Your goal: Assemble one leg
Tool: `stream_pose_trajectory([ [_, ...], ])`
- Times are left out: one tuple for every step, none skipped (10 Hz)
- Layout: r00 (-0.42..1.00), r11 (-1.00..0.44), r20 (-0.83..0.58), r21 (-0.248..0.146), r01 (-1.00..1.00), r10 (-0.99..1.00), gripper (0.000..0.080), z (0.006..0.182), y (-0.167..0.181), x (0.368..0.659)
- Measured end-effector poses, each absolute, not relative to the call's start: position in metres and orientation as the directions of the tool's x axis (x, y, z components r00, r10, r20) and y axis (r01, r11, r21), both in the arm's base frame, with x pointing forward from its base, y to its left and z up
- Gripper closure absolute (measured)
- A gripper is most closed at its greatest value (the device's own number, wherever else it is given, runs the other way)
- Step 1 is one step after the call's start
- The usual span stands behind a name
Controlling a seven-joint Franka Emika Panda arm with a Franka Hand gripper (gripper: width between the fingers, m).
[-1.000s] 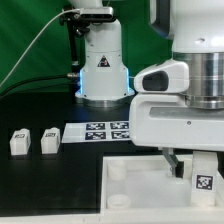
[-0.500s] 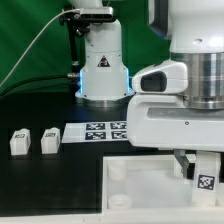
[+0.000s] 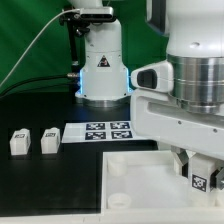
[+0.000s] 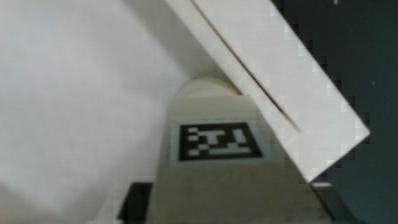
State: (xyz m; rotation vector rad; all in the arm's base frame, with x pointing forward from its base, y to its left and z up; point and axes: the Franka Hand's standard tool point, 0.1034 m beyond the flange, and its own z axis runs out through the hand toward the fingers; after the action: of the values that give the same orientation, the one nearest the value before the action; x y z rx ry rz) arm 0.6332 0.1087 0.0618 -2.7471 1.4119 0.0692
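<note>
The leg [image 3: 201,181] is in my gripper [image 3: 199,172], clamped between the fingers with its tag facing out, low at the exterior view's right and right over the panel [image 3: 135,172]. In the wrist view the leg [image 4: 217,150] runs away from me, tag toward the camera, its far end meeting the panel [image 4: 71,90] close beside the raised rim [image 4: 267,70]; I cannot tell from either view whether it is still in its socket or only touches the panel's face. So I judge the task to be in its middle: the leg was already standing in the panel and is now gripped, and lifting it out is what remains. If it must be turned or pulled free, that is not done yet as far as I can see, since the joint itself is hidden by my own fingers and the leg's body. Two more legs [image 3: 18,142] [image 3: 49,139] stand untouched on the dark surface [image 3: 50,185] at the exterior view's left, near each other and well apart from me, with the marker board [image 3: 100,131] lying flat just beyond them toward the middle. A round socket [image 3: 117,170] shows empty at the near corner of the panel. The risk I see is the leg catching against the rim and not coming square out of its hole.
</note>
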Motion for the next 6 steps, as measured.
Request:
stream_pose_trajectory([
  [0.403,-0.402,-0.103,-0.029,-0.915,-0.909,0.0504,0.0619,0.1093,0.6313],
  [0.25,-0.25,-0.107,-0.012,-0.968,-0.962,0.0504,0.062,0.1134,0.6304],
  [0.099,-0.1,-0.1,0.001,-0.995,-0.99,0.0504,0.0626,0.1154,0.6297],
  [-0.009,0.009,-0.092,0.01,-1.0,-0.996,0.0504,0.0624,0.1147,0.6289],
  [-0.105,0.103,-0.088,0.019,-0.994,-0.991,0.0504,0.0621,0.1137,0.6284],
  [-0.178,0.176,-0.083,0.028,-0.984,-0.981,0.0504,0.0613,0.1113,0.6277],
])
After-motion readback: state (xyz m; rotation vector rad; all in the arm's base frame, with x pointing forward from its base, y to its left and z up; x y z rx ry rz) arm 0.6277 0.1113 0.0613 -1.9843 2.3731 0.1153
